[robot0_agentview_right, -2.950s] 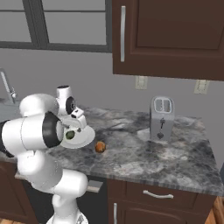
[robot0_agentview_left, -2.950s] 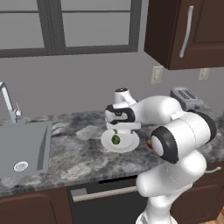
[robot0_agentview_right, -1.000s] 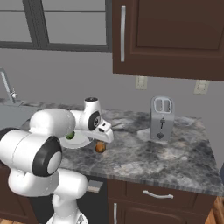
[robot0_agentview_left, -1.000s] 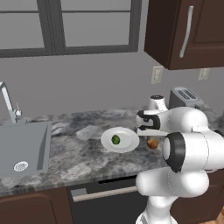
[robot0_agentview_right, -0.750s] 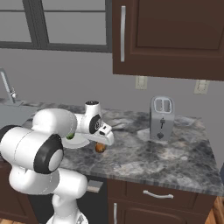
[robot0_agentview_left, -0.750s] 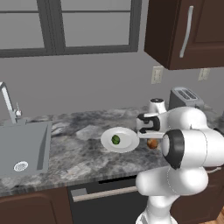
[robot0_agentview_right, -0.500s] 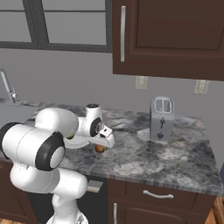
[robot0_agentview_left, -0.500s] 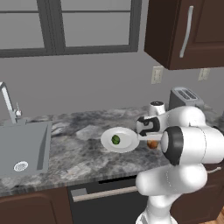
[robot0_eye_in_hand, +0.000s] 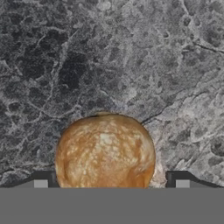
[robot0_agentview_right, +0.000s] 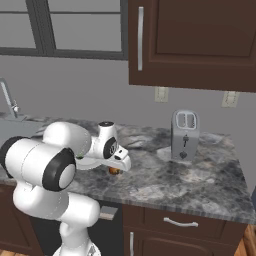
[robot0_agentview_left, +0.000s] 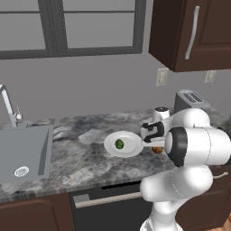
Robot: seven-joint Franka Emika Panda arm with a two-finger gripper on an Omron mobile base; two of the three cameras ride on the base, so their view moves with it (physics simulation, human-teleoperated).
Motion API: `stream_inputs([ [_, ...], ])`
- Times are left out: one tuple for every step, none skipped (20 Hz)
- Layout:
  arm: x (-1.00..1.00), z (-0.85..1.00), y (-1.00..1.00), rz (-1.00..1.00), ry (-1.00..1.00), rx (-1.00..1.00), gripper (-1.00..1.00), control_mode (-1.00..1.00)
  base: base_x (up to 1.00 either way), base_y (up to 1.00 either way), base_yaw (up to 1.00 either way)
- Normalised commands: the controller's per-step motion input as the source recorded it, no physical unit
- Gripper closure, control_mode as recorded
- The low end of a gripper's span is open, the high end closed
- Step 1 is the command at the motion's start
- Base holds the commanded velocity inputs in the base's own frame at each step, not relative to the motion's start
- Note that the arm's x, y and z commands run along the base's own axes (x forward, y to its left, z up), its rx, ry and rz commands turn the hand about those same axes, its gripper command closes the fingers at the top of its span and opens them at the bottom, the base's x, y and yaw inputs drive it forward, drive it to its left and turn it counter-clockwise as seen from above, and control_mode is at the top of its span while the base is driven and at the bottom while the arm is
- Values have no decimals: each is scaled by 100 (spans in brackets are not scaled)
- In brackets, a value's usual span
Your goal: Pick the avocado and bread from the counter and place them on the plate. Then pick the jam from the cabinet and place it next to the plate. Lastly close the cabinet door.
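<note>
The bread (robot0_eye_in_hand: pixel 105 153), a brown-orange chunk, lies on the marbled counter (robot0_eye_in_hand: pixel 131 57) right between my gripper's (robot0_eye_in_hand: pixel 111 183) two fingertips (robot0_eye_in_hand: pixel 41 180), with a small gap on each side, so the gripper is open around it. From the base views, the bread (robot0_agentview_right: pixel 115 171) peeks out under my lowered hand, just right of the white plate (robot0_agentview_left: pixel 131 149). The dark-green avocado (robot0_agentview_left: pixel 119 144) rests on the plate. The upper cabinet (robot0_agentview_left: pixel 180 40) has its cabinet door (robot0_agentview_right: pixel 190 40) shut. The jam is out of view.
A silver toaster (robot0_agentview_right: pixel 184 134) stands on the counter to the right of the bread. A steel sink (robot0_agentview_left: pixel 22 151) with a tap lies far left. Lower cupboards (robot0_agentview_right: pixel 175 225) run under the counter edge.
My hand swung from above the plate, where the avocado stays, rightwards to the bread and has sunk lower around it. The fingers have drawn in slightly.
</note>
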Motion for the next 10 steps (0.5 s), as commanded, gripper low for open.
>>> stream_inputs([
  [0,0,0,0,0,0,100,-100,0,0,0],
  [0,0,0,0,0,0,100,-100,0,0,0],
  [0,0,0,0,0,0,100,-100,0,0,0],
  [0,2,0,0,0,0,100,-100,0,0,0],
  [0,18,0,0,0,0,100,-100,0,0,0],
  [0,31,0,0,0,0,100,-100,0,0,0],
  [0,59,0,0,0,1,100,-100,0,0,0],
  [0,76,0,0,0,3,100,-100,0,0,0],
  [0,97,0,0,5,4,100,-100,0,0,0],
  [0,100,0,0,0,3,100,-100,0,0,0],
])
